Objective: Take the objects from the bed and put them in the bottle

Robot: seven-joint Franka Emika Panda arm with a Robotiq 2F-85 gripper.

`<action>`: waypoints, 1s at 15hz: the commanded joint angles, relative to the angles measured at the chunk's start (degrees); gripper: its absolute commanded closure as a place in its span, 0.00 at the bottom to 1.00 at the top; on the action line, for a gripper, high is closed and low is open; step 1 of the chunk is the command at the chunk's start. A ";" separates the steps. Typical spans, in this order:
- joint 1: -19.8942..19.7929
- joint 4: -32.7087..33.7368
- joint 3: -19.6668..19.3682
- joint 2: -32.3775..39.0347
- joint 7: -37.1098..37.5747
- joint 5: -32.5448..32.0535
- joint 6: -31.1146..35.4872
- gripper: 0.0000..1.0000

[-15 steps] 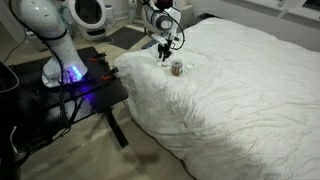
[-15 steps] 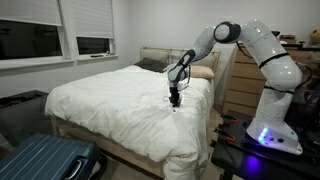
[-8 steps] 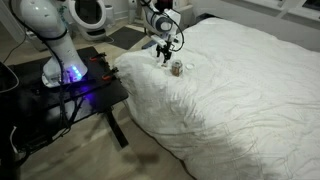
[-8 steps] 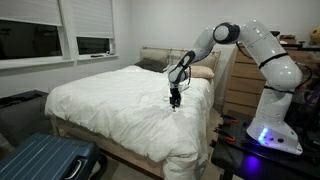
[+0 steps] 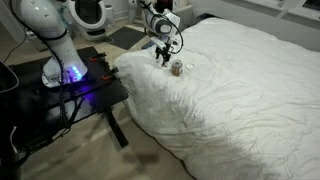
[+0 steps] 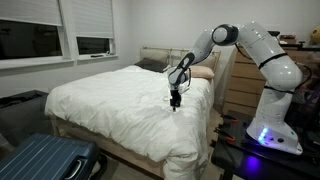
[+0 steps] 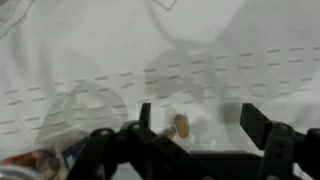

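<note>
My gripper (image 7: 198, 122) hangs just above the white duvet of the bed (image 5: 240, 90), with its jaws open. In the wrist view two tiny pale yellowish bits lie on the duvet between the fingers, nearer the left one. The small brownish-tan bottle (image 5: 177, 68) stands upright on the bed just beside the gripper (image 5: 165, 58). In an exterior view the gripper (image 6: 174, 103) points straight down at the bed (image 6: 110, 105); the bottle is hidden there. Other bits are too small to see.
A black table (image 5: 85, 85) with the arm's base and blue lights stands by the bed's edge. A blue suitcase (image 6: 45, 158) lies on the floor. A wooden dresser (image 6: 243, 80) and headboard are behind the bed.
</note>
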 commanded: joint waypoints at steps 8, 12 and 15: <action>0.04 2.46 -1.28 1.93 1.21 0.00 -0.66 0.39; 0.22 3.72 -1.38 2.99 1.28 -0.23 -0.88 0.71; 0.39 5.01 -1.52 3.94 1.42 -0.44 -1.18 0.90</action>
